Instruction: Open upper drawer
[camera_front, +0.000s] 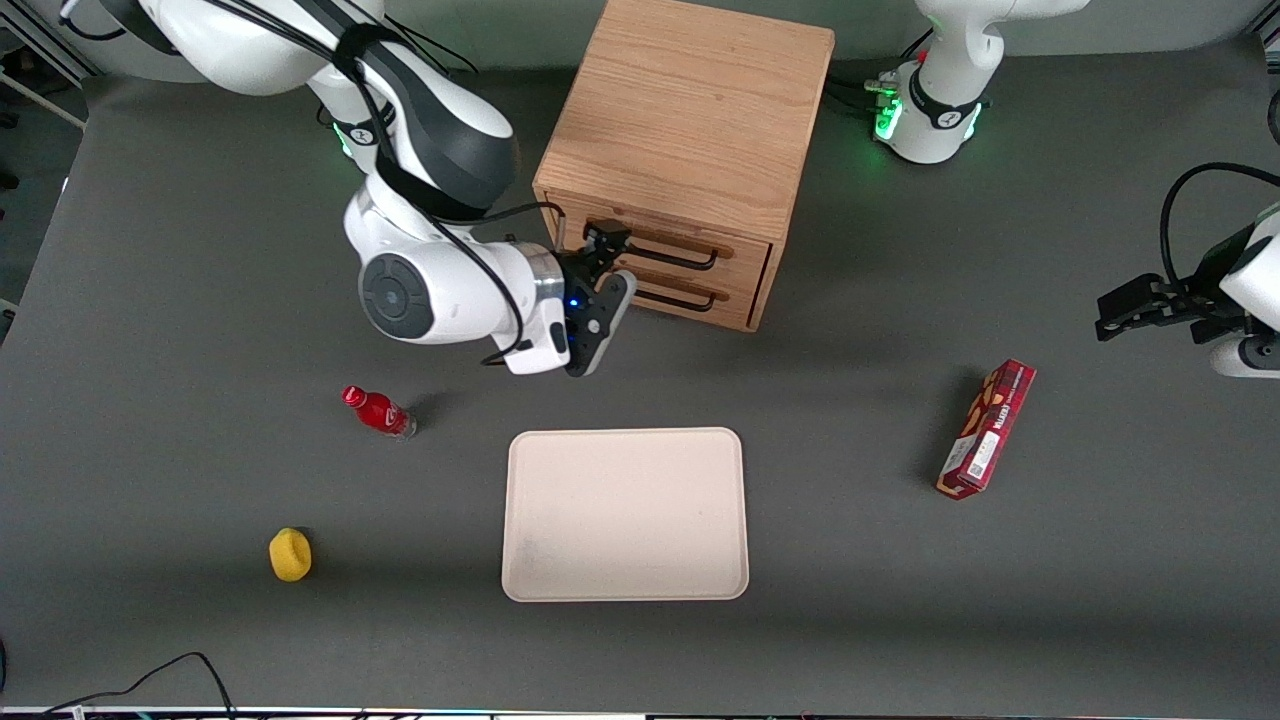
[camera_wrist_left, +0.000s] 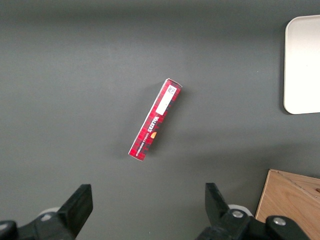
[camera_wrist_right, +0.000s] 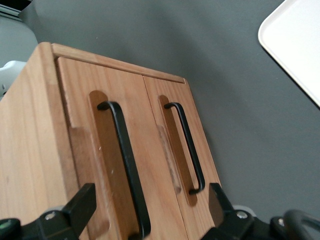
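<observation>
**Ana:** Gripper (camera_front: 605, 245) is right up against the front of the wooden cabinet (camera_front: 690, 110), at the working-arm end of the upper drawer (camera_front: 665, 250). Fingers spread wide, nothing between them yet.

**Ben:** Agreed. From the wrist camera you can see both fingertips (camera_wrist_right: 82, 202) standing well apart, and the upper drawer's black wire handle (camera_wrist_right: 125, 165) runs straight into the gap between them. No contact that I can make out.

**Ana:** So this looks like the approach step, lining up on the handle before the grasp. The drawer itself sits flush and closed, uppermost of the two, with the lower drawer (camera_front: 680, 295) just beneath it, equally shut.

**Ben:** Next move, I'd judge, is to ease forward until the bar sits between the pads, close on it, then pull straight out from the cabinet front.

**Ana:** The catch is picking the right bar. The lower handle (camera_wrist_right: 187, 147) is identical and sits close beside.

**Ben:** Right now the upper one is the one centred in the open jaws, so the aim looks good. A skewed pull could bind the drawer, though.

**Ana:** Elsewhere on the table, the cream tray (camera_front: 625, 515), red bottle (camera_front: 380, 411), yellow object (camera_front: 290, 555) and red box (camera_front: 987, 428) all lie well apart from the action.
</observation>
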